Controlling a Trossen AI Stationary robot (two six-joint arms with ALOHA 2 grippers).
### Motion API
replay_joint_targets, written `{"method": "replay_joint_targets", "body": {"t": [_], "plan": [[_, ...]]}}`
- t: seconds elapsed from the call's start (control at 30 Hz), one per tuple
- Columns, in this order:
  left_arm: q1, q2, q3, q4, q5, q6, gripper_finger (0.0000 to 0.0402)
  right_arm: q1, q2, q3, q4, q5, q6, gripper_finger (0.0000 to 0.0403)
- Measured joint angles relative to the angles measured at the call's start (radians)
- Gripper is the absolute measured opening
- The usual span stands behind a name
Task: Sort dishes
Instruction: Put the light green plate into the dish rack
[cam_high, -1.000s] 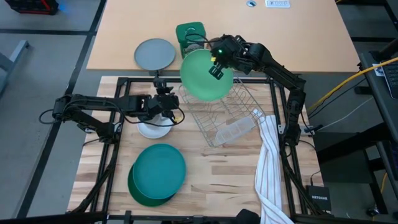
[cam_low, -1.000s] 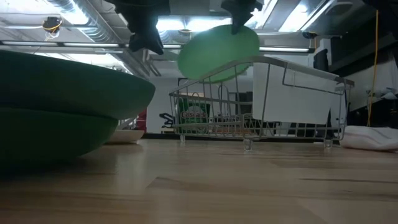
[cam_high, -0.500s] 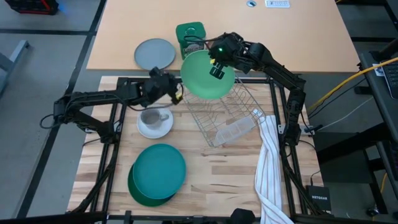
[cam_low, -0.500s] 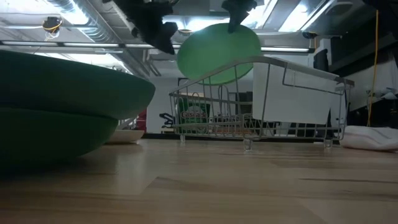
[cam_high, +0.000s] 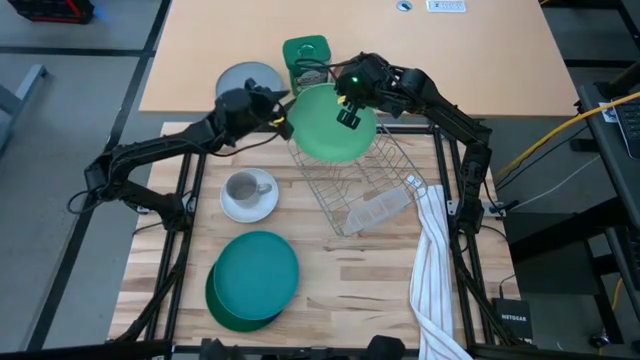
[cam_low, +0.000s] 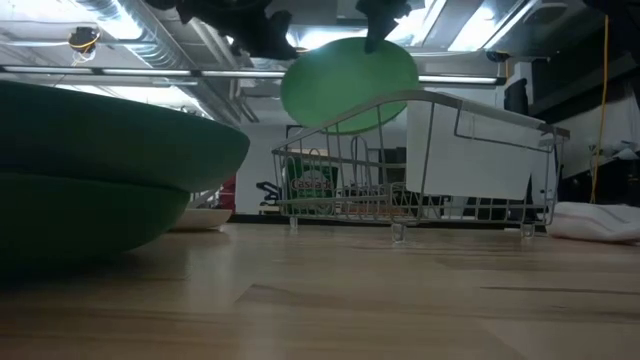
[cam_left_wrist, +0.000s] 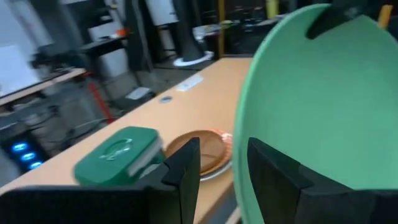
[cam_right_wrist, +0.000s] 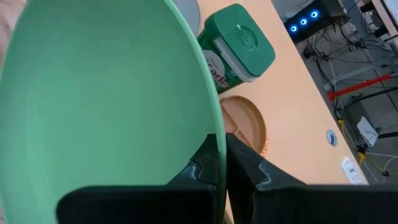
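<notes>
Light green, the plate (cam_high: 330, 125) hung over the far end of the wire dish rack (cam_high: 365, 185), pinched at its upper rim by the right end effector (cam_high: 348, 103), whose fingers were clenched on either side of the rim in the right wrist view. It was tilted, neither flat nor fully on edge, with its broad face turned toward the left arm. The left end effector (cam_high: 281, 108) had its fingers (cam_left_wrist: 186, 171) parted and sat just beside the plate's near edge; in the left wrist view that edge ran straight between the two fingers, so the plate lay directly ahead of the released end effector and close to it. By my reading, a handover was at hand, and it depended on the left fingers straddling the rim without pushing the plate against the right grip.

Elsewhere on the wooden surface (cam_high: 350, 290), the teal plate (cam_high: 256, 274) lay on the dark green plate (cam_high: 225, 305) near the front, and the grey mug (cam_high: 243, 187) stood on its white saucer (cam_high: 250, 203), well apart from both arms.

Whether the left fingers already touched the rim could not be told. The low view cut off both end effectors at its upper edge, and the stacked plates filled its left side. The brown plate (cam_right_wrist: 245, 124) beyond the rack showed only in part.
</notes>
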Motion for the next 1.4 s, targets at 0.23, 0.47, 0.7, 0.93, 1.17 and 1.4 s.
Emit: {"method": "replay_joint_targets", "body": {"t": [0.23, 0.47, 0.7, 0.93, 1.17, 1.4], "plan": [[0.038, 0.000, 0.000, -0.011, 0.155, -0.007, 0.0122, 0.000, 0.000, 0.000, 0.000, -0.017, 0.001, 0.0011], [0.051, 0.000, 0.000, -0.035, 0.157, 0.000, 0.0122, 0.000, 0.000, 0.000, 0.005, -0.065, 0.011, 0.0013], [0.051, 0.000, 0.000, -0.033, 0.158, 0.043, 0.0120, 0.000, 0.000, 0.000, 0.011, -0.100, 0.011, 0.0013], [0.051, 0.000, 0.000, -0.032, 0.161, 0.065, 0.0042, 0.000, 0.000, 0.000, 0.014, -0.104, 0.014, 0.0014], [0.046, 0.000, 0.000, -0.028, 0.152, 0.079, 0.0010, 0.000, 0.000, 0.000, 0.011, -0.107, 0.017, 0.0029], [0.042, 0.000, 0.000, -0.026, 0.144, 0.073, 0.0004, 0.000, 0.000, 0.000, 0.008, -0.110, 0.014, 0.0032]]}}
